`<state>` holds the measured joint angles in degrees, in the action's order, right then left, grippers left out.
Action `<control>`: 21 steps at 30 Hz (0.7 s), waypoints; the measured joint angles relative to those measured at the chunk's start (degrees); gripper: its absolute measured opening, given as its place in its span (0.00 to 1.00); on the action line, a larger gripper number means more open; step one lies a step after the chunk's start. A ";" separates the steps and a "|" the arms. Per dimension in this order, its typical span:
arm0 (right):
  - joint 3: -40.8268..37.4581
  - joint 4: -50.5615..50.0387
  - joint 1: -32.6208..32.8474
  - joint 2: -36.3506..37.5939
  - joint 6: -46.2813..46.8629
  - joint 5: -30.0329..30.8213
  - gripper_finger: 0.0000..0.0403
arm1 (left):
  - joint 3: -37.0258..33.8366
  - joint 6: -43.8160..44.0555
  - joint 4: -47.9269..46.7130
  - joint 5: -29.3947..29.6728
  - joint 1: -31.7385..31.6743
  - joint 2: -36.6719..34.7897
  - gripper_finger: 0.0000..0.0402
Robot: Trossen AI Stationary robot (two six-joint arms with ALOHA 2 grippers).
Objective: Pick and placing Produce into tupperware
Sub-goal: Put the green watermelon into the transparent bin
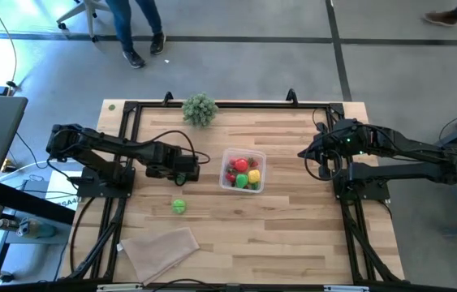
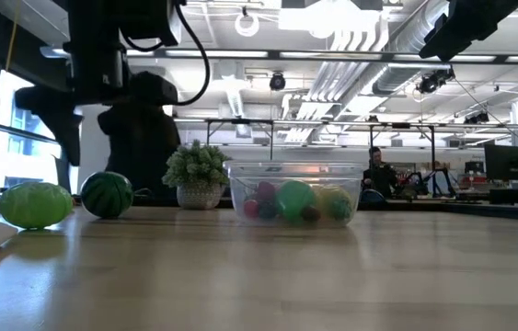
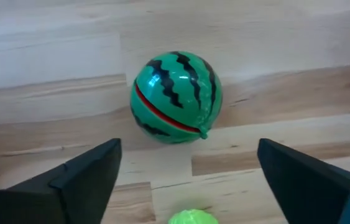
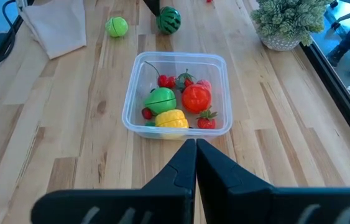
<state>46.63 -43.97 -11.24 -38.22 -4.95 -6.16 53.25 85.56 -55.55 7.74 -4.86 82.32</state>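
Note:
A green striped watermelon ball rests on the wooden table, left of the tupperware. My left gripper points down over it, open wide, one finger on each side and touching nothing. A pale green ball lies nearer the front edge. The clear tupperware at mid-table holds several red, green and yellow produce pieces. My right gripper hangs shut over the table's right part, facing the tupperware.
A small bushy potted plant stands at the far edge. A beige folded cloth lies at the front left. Black frame rails run along the table's sides. A person's legs show on the floor beyond the table.

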 joint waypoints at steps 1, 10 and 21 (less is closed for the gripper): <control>0.00 0.00 0.00 -0.01 0.00 0.00 0.00 | -0.25 0.67 0.18 0.07 0.00 0.00 0.93; 0.00 0.02 0.02 0.00 0.00 0.00 0.00 | -2.93 7.41 5.23 1.21 -0.02 0.00 0.94; 0.00 0.01 0.01 -0.01 0.00 -0.02 0.00 | -6.14 11.14 8.72 3.46 -0.02 0.89 0.97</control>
<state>46.63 -43.96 -11.23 -38.23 -4.95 -6.17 47.12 96.70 -46.83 11.19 -4.89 83.21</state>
